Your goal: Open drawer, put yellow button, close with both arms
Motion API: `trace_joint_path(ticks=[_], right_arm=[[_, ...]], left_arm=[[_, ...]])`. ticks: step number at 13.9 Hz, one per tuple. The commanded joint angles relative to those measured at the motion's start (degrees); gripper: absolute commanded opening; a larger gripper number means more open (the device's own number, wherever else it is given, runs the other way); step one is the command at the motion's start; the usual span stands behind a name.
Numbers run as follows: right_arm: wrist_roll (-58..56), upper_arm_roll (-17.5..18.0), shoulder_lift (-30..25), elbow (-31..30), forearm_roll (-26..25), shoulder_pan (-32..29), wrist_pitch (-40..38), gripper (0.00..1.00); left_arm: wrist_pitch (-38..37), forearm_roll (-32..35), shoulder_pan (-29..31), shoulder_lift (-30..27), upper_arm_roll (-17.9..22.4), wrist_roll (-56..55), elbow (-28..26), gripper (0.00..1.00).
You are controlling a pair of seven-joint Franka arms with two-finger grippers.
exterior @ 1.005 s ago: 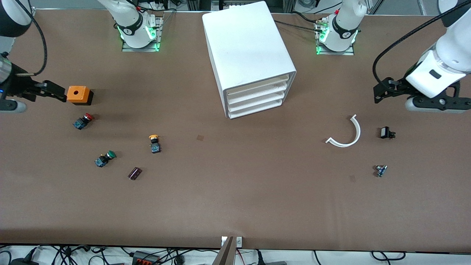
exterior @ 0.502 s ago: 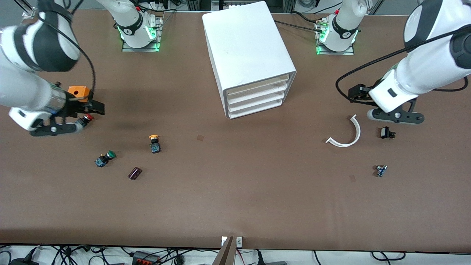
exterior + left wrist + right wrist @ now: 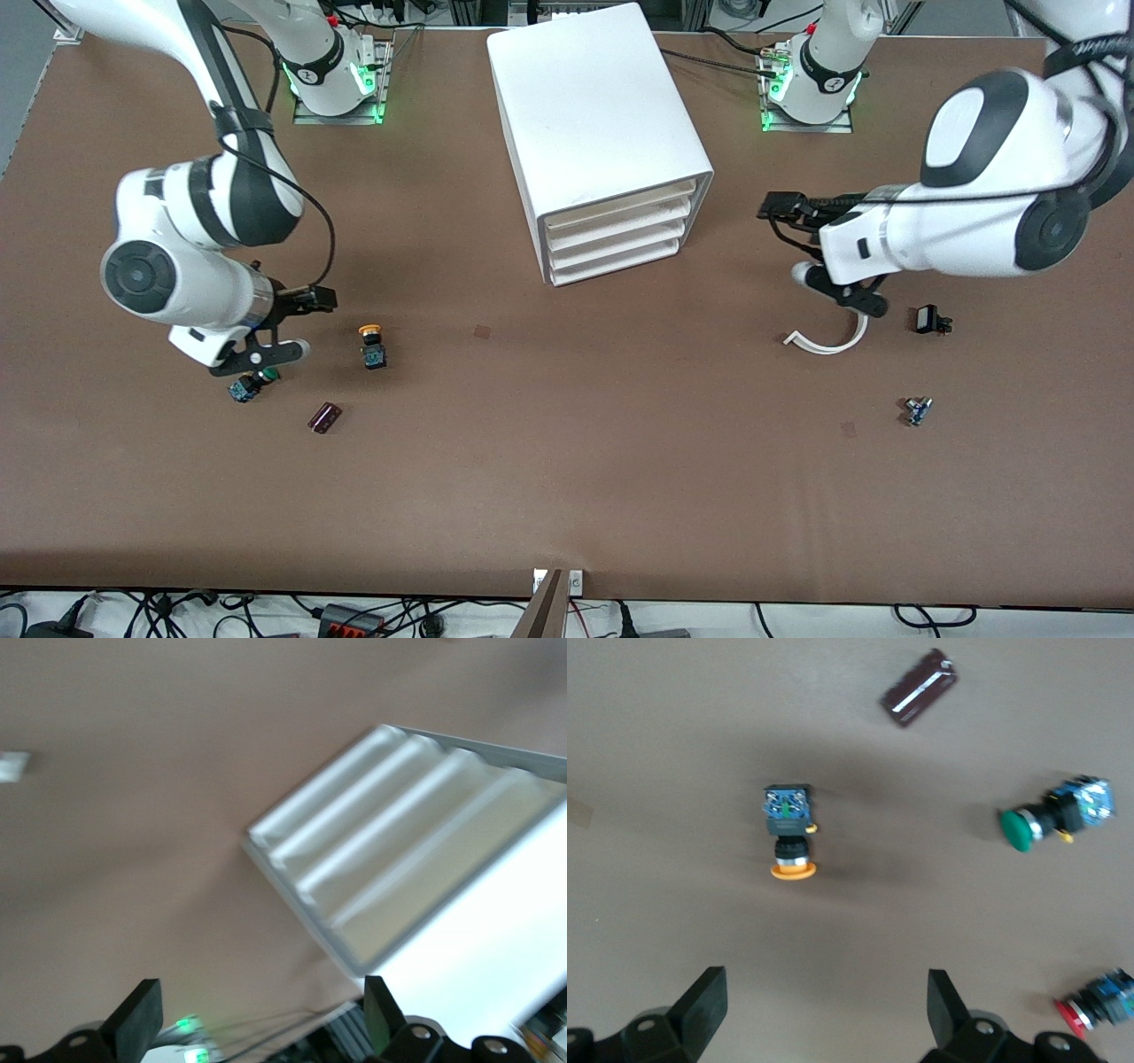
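The white cabinet [image 3: 602, 124] stands mid-table with its four white drawers [image 3: 613, 235] all shut; the drawer fronts also show in the left wrist view [image 3: 390, 850]. The yellow button [image 3: 371, 345] lies on its side on the table toward the right arm's end, and shows in the right wrist view [image 3: 789, 837]. My right gripper [image 3: 321, 301] is open and empty, over the table beside the yellow button. My left gripper [image 3: 772, 209] is open and empty, over the table beside the cabinet, toward the left arm's end.
A green-capped button [image 3: 252, 384] lies partly under my right hand, and a dark cylinder [image 3: 324, 417] lies nearer the camera. The red-capped button [image 3: 1099, 1001] shows only in the right wrist view. A white curved strip [image 3: 828, 343], a black part [image 3: 928, 319] and a small blue part [image 3: 917, 411] lie under and near the left arm.
Both arms have swung inward. The right gripper went from the orange box to beside the yellow button. The left gripper went from the table's end toward the cabinet.
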Motion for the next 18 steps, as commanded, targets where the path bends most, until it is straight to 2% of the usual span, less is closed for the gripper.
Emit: trace_joint_path(ticks=[1,7,11,14,15,18], right_arm=[[4.15,-0.27,3.35,0.47,0.64,2.47,3.28,1.00],[5.14,-0.27,10.21,0.38,0.55,3.35,11.28,1.00],[5.23,-0.19,12.94,0.47,0.64,3.35,14.80,1.00],[5.23,-0.27,14.61,0.55,0.64,3.35,16.56,1.00],[5.23,-0.27,15.14,0.55,0.56,3.35,16.91,1.00],[5.14,-0.27,16.02,0.47,0.55,3.44,17.27,1.00]], left_arm=[[-1.49,-9.98,0.49,7.05,0.05,13.27,1.76,1.00],[-1.40,-29.95,0.31,16.55,0.05,35.70,-3.15,1.00],[-3.42,-36.55,-0.04,17.53,-0.04,41.27,-9.38,1.00],[-6.32,-38.76,-0.13,20.51,-0.04,44.43,-10.89,1.00],[-6.33,-38.85,-0.13,21.13,-0.04,46.01,-11.33,0.98],[-6.42,-40.08,-0.21,22.45,-0.74,49.36,-12.12,0.81]])
